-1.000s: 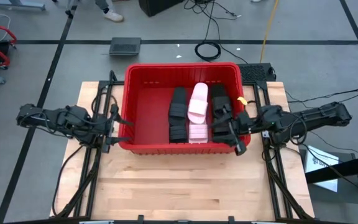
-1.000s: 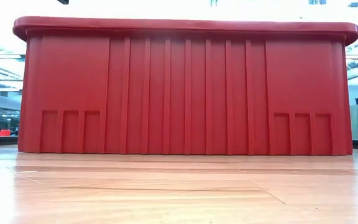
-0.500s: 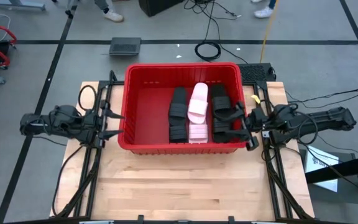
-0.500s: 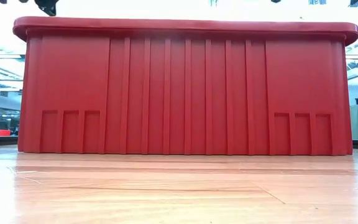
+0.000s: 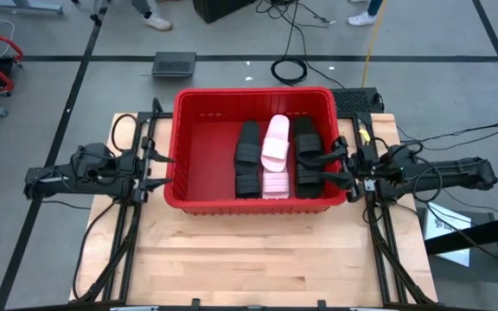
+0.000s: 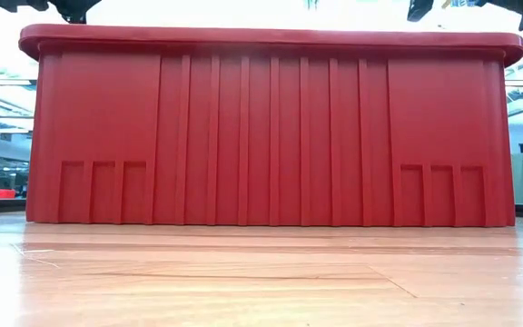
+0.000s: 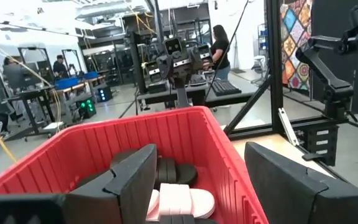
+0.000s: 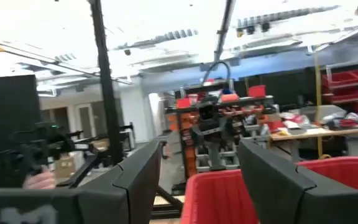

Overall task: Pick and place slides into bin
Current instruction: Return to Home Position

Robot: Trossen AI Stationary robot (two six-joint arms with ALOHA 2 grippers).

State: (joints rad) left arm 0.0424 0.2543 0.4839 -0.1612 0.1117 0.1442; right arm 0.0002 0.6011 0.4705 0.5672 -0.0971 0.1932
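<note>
Both hands have pulled back outward since a second ago. The left hand (image 5: 153, 170) and right hand (image 5: 335, 167) hang empty, fingers apart. The slides (image 5: 275, 149) lie between them inside the bin (image 5: 253, 91), so the sorting looks finished.

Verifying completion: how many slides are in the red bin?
6, in the red bin: two black slides toward the left arm, two pink slides in the middle, two black slides toward the right arm. More may hide underneath.

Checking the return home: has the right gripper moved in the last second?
Yes. The right gripper has shifted from the near right corner of the bin toward the middle of its right rim.
</note>
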